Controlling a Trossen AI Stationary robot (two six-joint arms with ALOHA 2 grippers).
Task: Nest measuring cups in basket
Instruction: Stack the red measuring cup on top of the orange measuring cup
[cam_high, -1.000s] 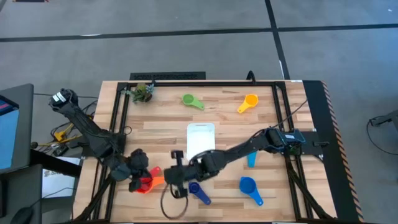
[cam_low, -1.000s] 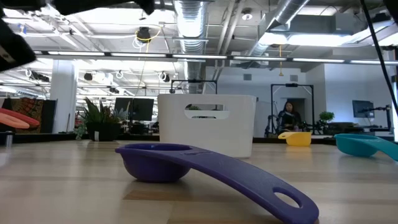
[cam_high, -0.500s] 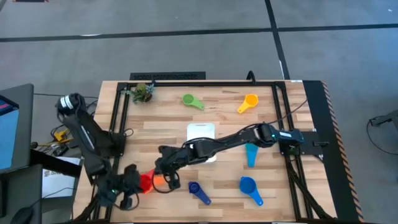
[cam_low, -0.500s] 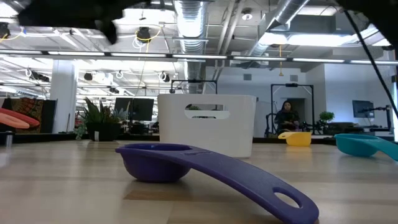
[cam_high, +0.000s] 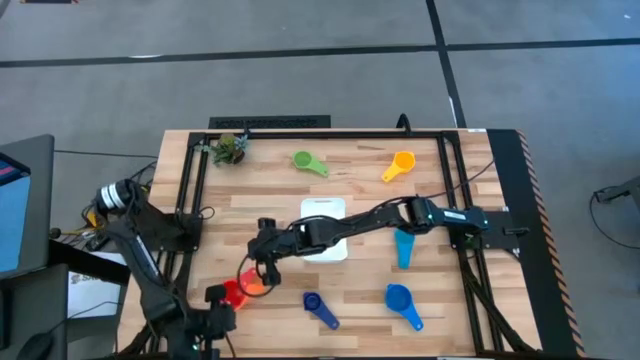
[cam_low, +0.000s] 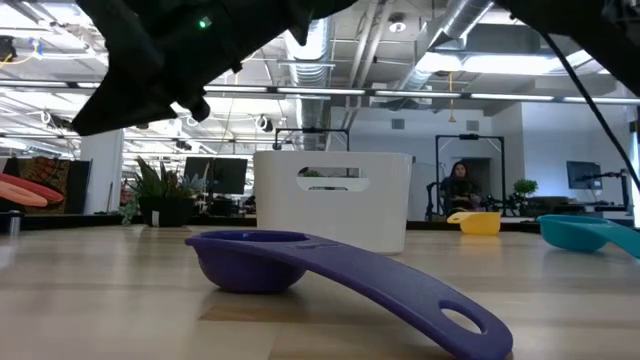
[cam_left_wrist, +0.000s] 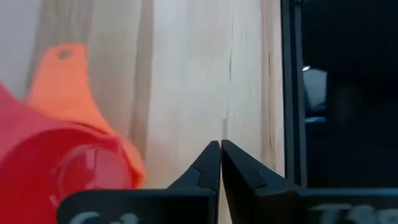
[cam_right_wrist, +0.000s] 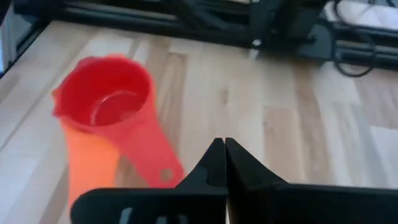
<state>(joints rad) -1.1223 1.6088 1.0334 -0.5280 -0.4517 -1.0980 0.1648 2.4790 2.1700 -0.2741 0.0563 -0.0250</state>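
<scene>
— Red cup nested on the orange cup, near the front left of the worktop, seen from above. Right gripper hangs just over that pair; left gripper sits at the front edge beside them. White basket mid-worktop; nothing visibly in it. Green, yellow-orange, teal, blue, dark blue cups scattered.

— Low view?

— Dark blue cup in front of the basket, both on the wood.

— Wrist views?

— Left gripper: fingers pressed together, empty, red cup alongside. Right gripper: likewise closed, holding nothing, red cup ahead.

— Step?

— Likely collecting the red-orange stack. Next: spread the right fingers, descend on a handle, carry to the basket.
</scene>
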